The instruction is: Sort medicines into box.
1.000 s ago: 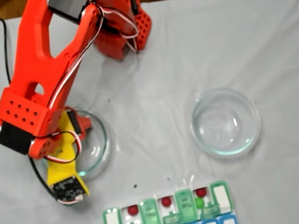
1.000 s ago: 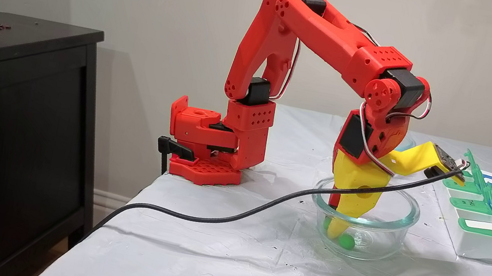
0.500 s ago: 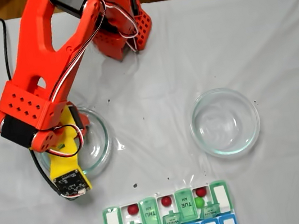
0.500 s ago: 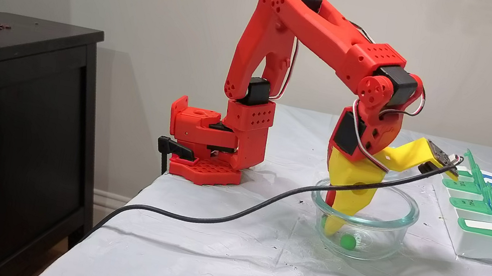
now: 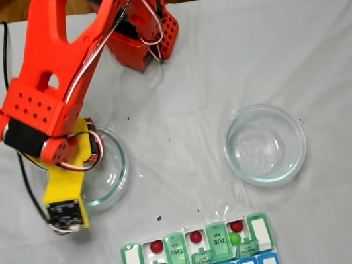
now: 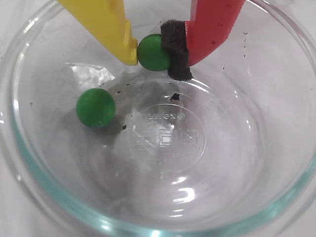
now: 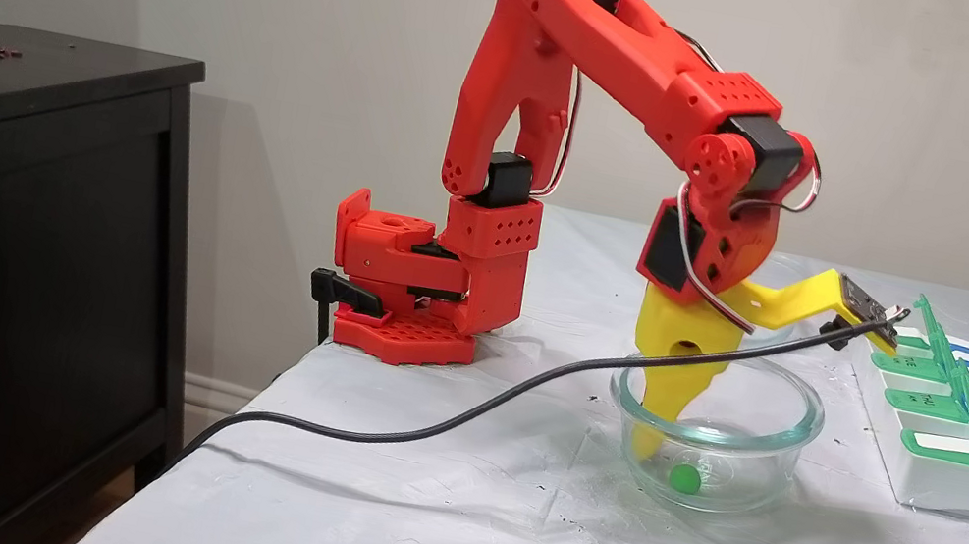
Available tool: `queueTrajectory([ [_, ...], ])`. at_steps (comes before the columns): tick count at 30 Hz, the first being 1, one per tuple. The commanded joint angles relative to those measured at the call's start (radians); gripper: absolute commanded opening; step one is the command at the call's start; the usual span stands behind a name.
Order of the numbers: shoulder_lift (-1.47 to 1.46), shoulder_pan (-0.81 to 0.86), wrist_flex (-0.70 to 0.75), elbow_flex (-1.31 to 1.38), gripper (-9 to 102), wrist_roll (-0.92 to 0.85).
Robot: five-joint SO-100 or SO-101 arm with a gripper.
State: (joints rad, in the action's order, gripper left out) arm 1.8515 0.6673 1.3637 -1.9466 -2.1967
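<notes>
In the wrist view my gripper (image 6: 156, 61) is shut on a green medicine ball (image 6: 154, 52), pinched between the yellow finger (image 6: 118, 29) and the red finger's black pad (image 6: 176, 49). It sits inside the left glass dish (image 6: 34, 163). A second green ball (image 6: 95, 107) lies loose on the dish floor, also seen from the side (image 7: 685, 478). The box (image 5: 133, 263) lies at the front edge with lids open. It holds three red balls (image 5: 156, 247) (image 5: 195, 237) (image 5: 236, 226) and one green ball (image 5: 234, 238).
A second glass dish (image 5: 265, 143) stands to the right with nothing in it. The black camera cable (image 7: 418, 425) trails over the white cloth to the table's left edge. A dark cabinet (image 7: 4, 227) stands beside the table. The red arm base (image 5: 144, 36) is at the back.
The wrist has risen a little and swung slightly toward the left in the top view. The yellow finger is higher in the dish. The loose green ball has stayed put.
</notes>
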Motion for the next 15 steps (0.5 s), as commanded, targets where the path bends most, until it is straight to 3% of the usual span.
queueTrajectory([
  [1, 0.210, -0.012, -0.037, 0.006, 0, 0.124],
  [7, 0.348, -0.120, -0.109, 0.000, 0, 0.330],
  [15, 0.557, -0.350, -0.394, -0.095, 0, 0.856],
])
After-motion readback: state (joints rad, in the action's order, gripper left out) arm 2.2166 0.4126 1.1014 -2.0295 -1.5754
